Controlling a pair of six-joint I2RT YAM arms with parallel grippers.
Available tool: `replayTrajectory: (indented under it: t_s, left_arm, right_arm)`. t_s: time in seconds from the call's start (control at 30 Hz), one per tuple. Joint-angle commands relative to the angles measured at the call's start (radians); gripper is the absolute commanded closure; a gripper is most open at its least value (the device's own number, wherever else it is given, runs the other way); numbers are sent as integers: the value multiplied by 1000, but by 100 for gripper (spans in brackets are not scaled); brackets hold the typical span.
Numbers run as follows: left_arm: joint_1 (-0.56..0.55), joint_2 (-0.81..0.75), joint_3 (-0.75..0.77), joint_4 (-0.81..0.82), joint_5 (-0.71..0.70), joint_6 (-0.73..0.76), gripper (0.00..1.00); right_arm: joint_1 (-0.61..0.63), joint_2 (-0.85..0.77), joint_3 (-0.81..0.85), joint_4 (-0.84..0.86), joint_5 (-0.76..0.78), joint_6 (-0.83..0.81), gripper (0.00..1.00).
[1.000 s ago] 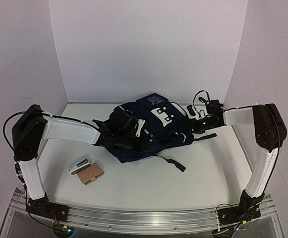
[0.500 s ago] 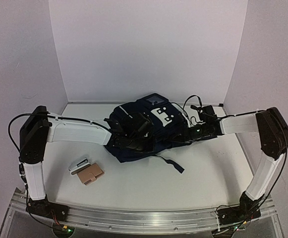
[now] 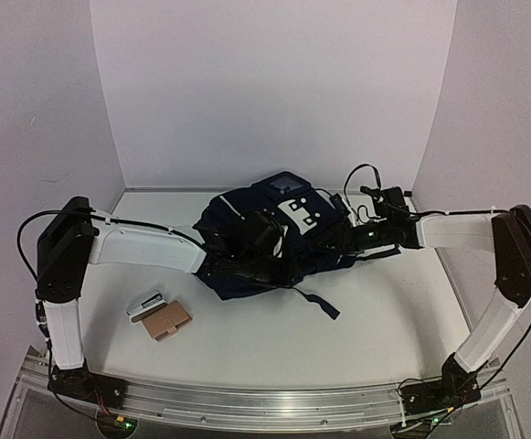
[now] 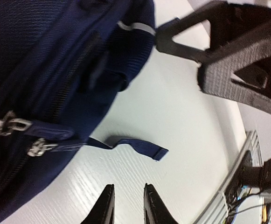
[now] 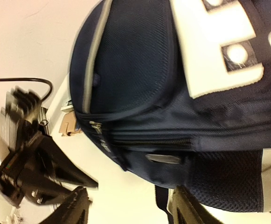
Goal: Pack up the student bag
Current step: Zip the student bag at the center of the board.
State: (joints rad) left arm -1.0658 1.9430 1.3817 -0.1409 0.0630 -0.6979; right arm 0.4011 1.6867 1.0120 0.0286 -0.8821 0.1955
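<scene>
1. The student bag (image 3: 292,219) lies on the table (image 3: 384,320), between both grippers.
2. The left gripper (image 4: 128,205) is at the bag's front edge, jaws narrowly parted, empty.
3. The right gripper (image 5: 130,207) is at the bag's right flank, jaws wide, gripping nothing.
4. The tan case (image 3: 166,321) sits left of the bag, well apart.

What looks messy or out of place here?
The student bag lies slumped and rumpled, with one loose strap trailing toward the near edge. A tan wallet-like case and a small white gadget sit outside it at front left, unpacked.
</scene>
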Motion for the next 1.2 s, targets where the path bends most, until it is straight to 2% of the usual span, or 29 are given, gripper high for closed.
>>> replayTrajectory:
  t_s: [0.0,0.1,0.3,0.4,0.6,0.9,1.1,1.17]
  left_arm:
    - [-5,-77,60,-38,154,172,61]
    - [9,-178,-15,-9,120,169,48]
    - [126,-387,-179,-20,-12,94,39]
    - [166,-461,-237,-27,-53,78,34]
    - [184,-516,-287,-27,-119,89,33]
    - [188,-513,-291,-56,-142,92,32]
    - [199,-499,-313,-61,-161,48,32]
    - [200,-490,-332,-36,-147,35,32]
  right_arm:
    - [39,-64,-19,-19,34,-13,34]
    - [70,-81,-40,-25,85,-39,35]
    - [166,-92,-55,-23,273,-93,41]
    - [191,-73,-57,-12,301,-104,41]
    - [265,-9,-58,102,345,-94,46]
    - [332,116,-7,184,438,-77,53]
    - [335,129,-6,222,508,-55,65]
    - [335,114,-7,227,513,-45,66]
